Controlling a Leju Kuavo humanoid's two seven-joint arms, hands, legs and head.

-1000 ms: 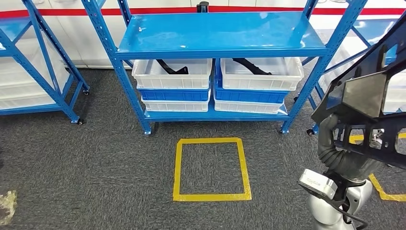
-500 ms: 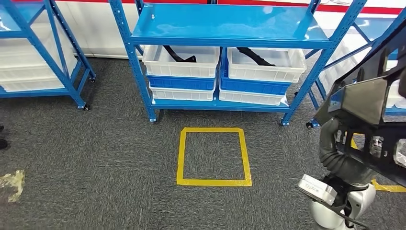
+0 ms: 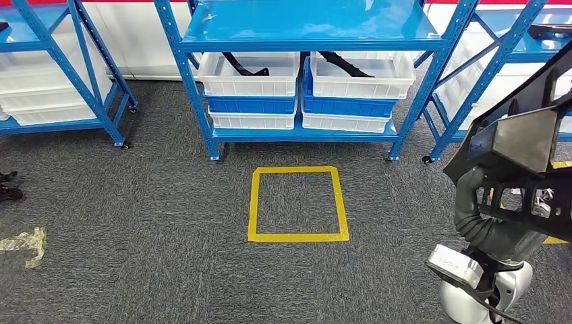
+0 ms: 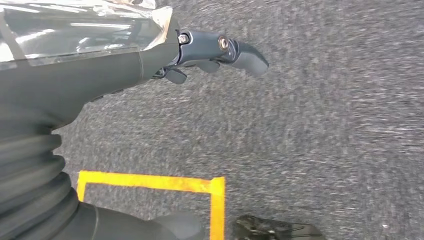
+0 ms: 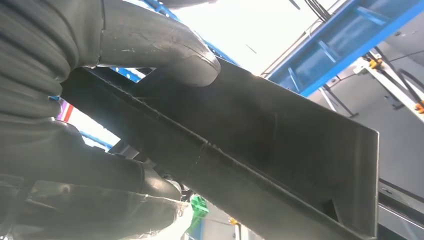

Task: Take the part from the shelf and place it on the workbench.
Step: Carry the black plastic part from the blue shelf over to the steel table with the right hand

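Observation:
My right hand [image 3: 473, 210] grips a large black angular metal part [image 3: 519, 140], held up at the right of the head view above my silver wrist. Up close in the right wrist view, the thick grey thumb [image 5: 165, 52] presses on the part's [image 5: 280, 155] long flat face. The blue shelf [image 3: 303, 30] stands ahead, with two white bins [image 3: 251, 79] [image 3: 361, 79] on its low level. Each bin holds a black part [image 3: 241, 65]. My left hand [image 4: 212, 50] hangs over the grey carpet, fingers apart and holding nothing.
A yellow tape square [image 3: 297, 235] marks the carpet in front of the shelf. More blue shelves with white bins stand at the left [image 3: 61, 74] and right [image 3: 502, 40]. A scrap of clear plastic [image 3: 25, 239] lies on the floor at the left.
The whole picture has shifted: the shelf and yellow square now sit higher and look smaller, so the camera has moved. My right hand still holds the black part.

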